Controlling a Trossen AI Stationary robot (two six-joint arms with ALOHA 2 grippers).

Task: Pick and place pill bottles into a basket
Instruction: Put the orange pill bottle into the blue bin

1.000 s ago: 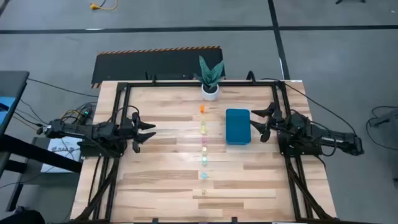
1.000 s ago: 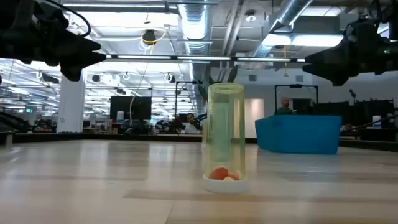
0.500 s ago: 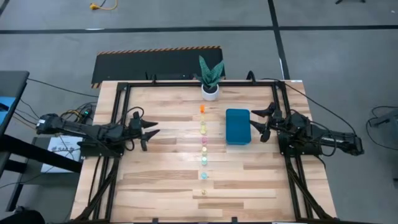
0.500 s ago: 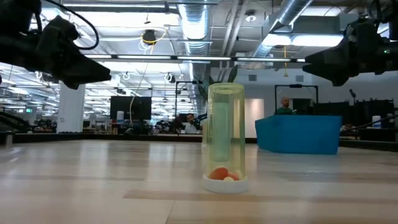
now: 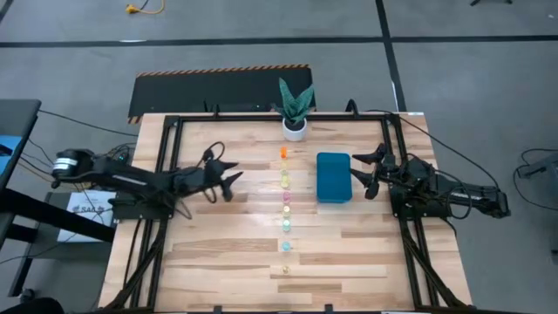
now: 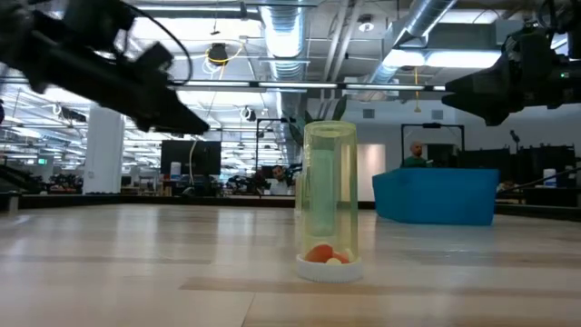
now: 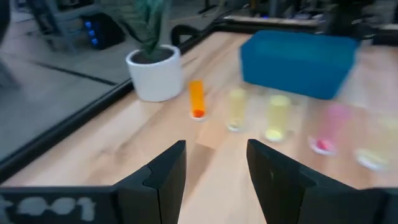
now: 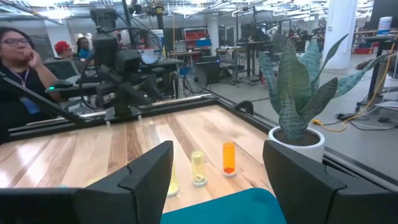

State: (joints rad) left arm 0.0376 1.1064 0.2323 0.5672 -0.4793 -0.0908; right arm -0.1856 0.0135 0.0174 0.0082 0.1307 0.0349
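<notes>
Reaching over the table's left half, I hold my left gripper (image 5: 228, 177) partly open and empty, pointed at the pill bottles (image 5: 285, 199), which stand upright in a single line down the table's middle from the far edge toward the near one. The orange bottle (image 7: 196, 99) at the far end lies ahead of my fingers. The basket (image 5: 333, 177) sits just right of that line, beside my right gripper (image 5: 364, 172), also open and empty, which waits there.

Two matte black arms, chunky jointed links, thin black cables trailing off both (left arm's bundle at 9 o'clock). Left gripper (image 5: 224, 177) and right gripper (image 5: 364, 172): dark, angular two-finger claws, white lettering on the left one.
</notes>
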